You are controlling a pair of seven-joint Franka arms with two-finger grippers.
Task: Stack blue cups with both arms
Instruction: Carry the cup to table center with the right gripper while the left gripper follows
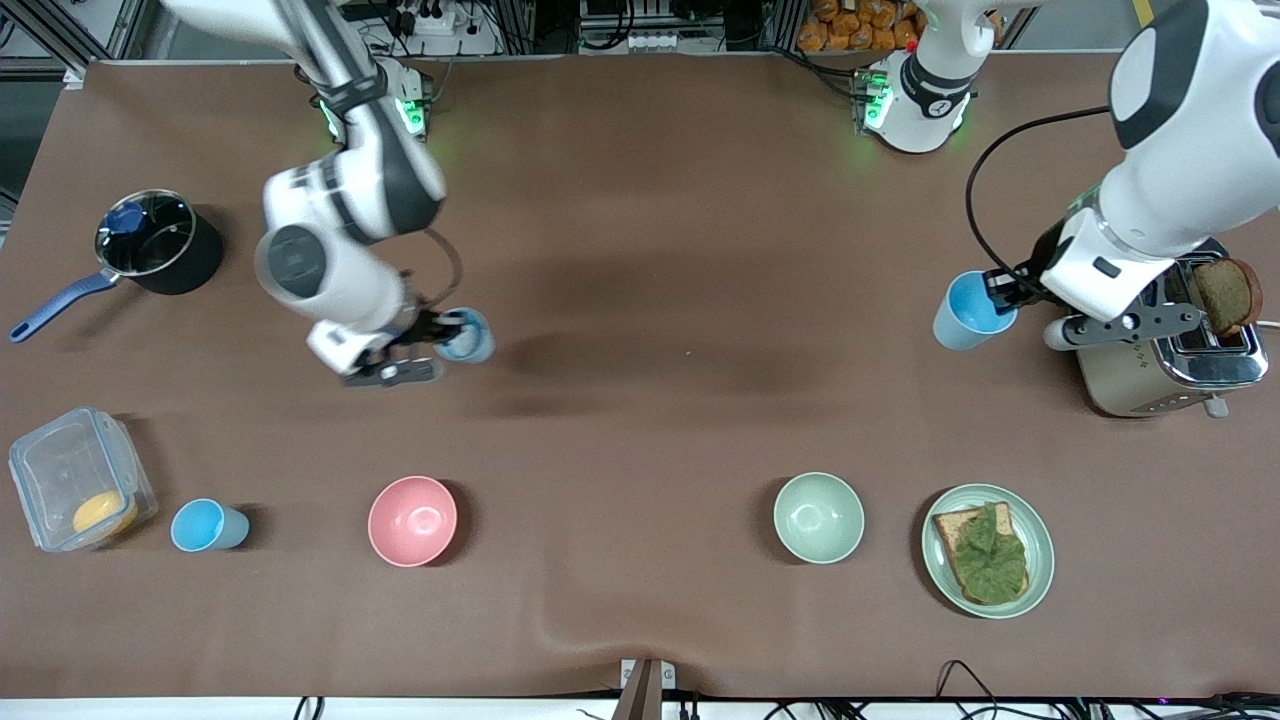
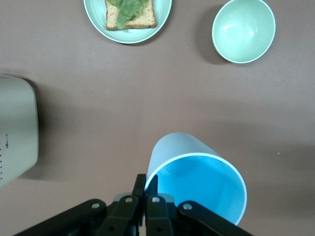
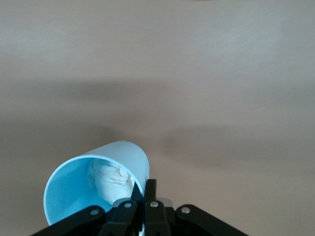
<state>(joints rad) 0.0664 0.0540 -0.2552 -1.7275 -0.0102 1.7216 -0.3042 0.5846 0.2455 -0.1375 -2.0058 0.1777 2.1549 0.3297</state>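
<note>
Two hands (image 1: 1000,290) (image 1: 435,335), each gripping a cup (image 1: 968,310) (image 1: 468,335)

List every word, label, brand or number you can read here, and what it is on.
None can be read.
Toaster: small dark marks on its side, too small to read.
Left arm's base: a small dark mark, too blurred to read.
Cups, bowls, plate, pot, container: no print visible.
</note>
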